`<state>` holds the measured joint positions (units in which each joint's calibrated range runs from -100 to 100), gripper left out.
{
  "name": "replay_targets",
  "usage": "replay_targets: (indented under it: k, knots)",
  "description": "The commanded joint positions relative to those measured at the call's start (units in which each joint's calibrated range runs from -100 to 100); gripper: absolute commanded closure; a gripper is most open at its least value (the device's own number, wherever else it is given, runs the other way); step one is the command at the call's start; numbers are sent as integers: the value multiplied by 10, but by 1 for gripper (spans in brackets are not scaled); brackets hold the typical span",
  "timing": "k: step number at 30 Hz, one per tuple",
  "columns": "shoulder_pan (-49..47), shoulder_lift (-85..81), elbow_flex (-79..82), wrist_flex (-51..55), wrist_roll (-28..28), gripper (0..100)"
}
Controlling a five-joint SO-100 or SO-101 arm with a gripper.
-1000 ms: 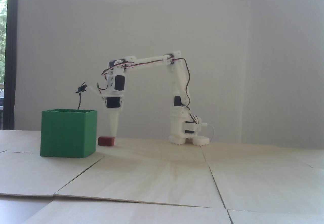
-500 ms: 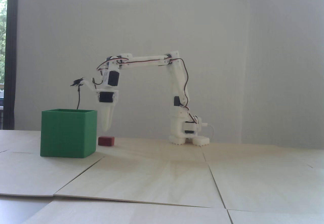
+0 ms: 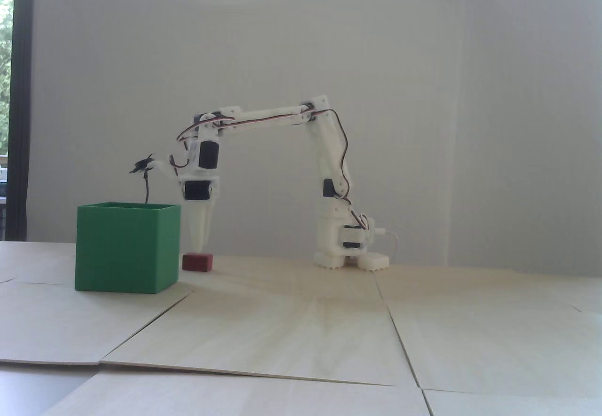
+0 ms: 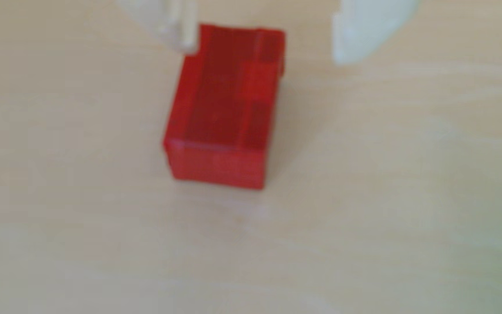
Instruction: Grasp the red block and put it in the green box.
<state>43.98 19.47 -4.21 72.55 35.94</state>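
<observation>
Right over the red block (image 4: 222,105) the gripper (image 4: 265,45) sits partly open, one finger (image 4: 183,33) touching its edge, so closing could just shove it sideways.

green box (image 3: 127,247) stands just beside red block (image 3: 197,262); other sides clear.

Counter (image 3: 301,322): pale wood-grain panels laid edge to edge, seams visible, front panel edge slightly lifted in the fixed view. Resting directly on it: the green box (image 3: 127,249) at left, the red block (image 3: 197,262) just beside it, apart, and the white arm base (image 3: 350,258) farther right.
</observation>
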Motion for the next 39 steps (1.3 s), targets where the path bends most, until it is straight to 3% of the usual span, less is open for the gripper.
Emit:
replay_targets:
  k: [1,25,39]
  knots:
    - [-8,-8,-37,-13,-3,84]
    - [-27,13,-37,-14,-16,84]
    - [50,10,-45,-7,-23,84]
